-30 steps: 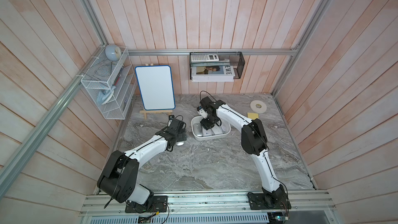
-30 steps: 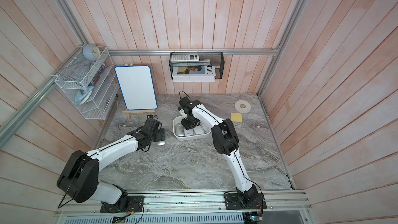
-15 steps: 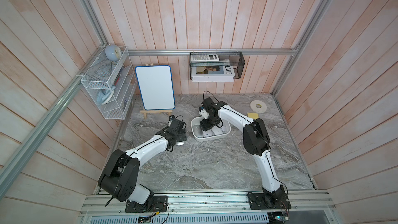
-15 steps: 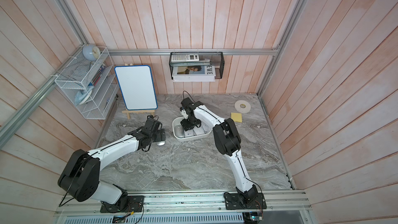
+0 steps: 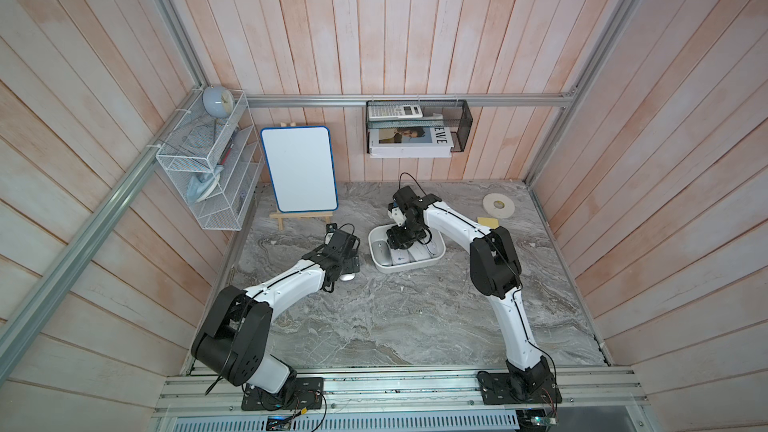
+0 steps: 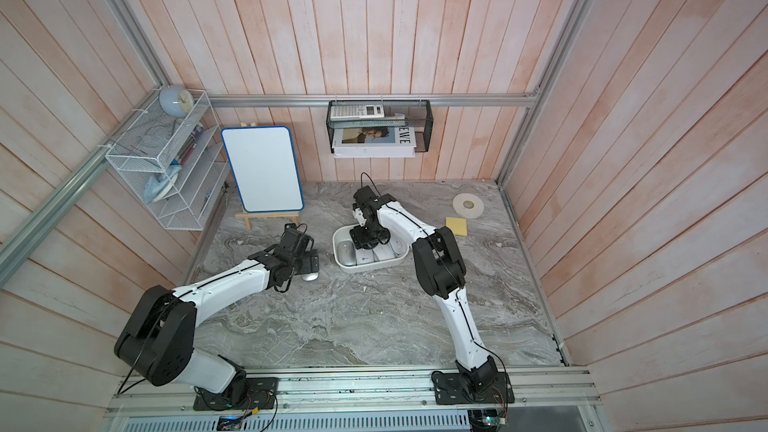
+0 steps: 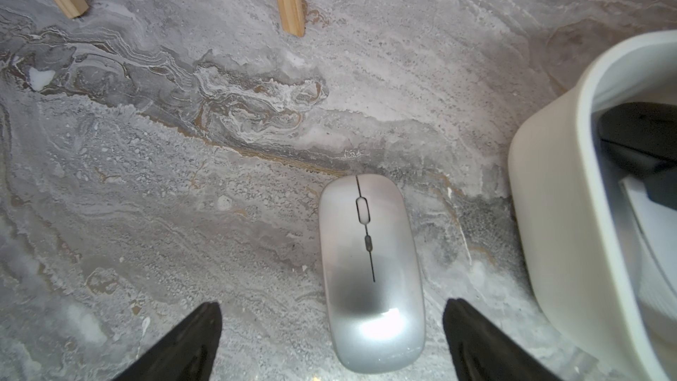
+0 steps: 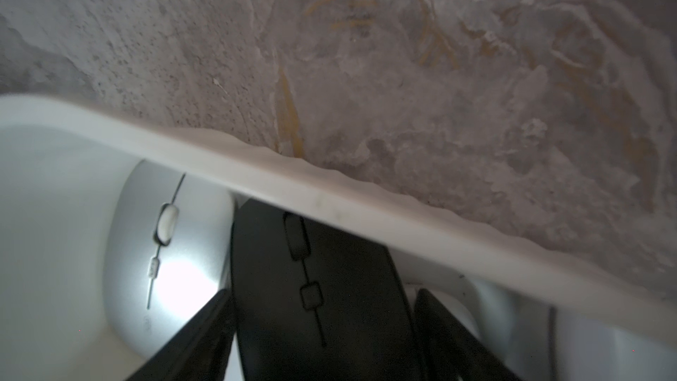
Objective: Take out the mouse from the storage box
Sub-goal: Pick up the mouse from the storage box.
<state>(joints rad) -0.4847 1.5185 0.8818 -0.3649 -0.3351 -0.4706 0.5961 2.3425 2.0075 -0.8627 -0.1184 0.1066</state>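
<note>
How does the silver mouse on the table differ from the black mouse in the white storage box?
The silver mouse is glossy silver; the black mouse is black. The silver mouse lies on the table outside the storage box; the black mouse lies inside it. Fingers of the left gripper stand open just above the silver mouse; those of the right gripper sit close beside the black mouse. Both lie wheel up.
</note>
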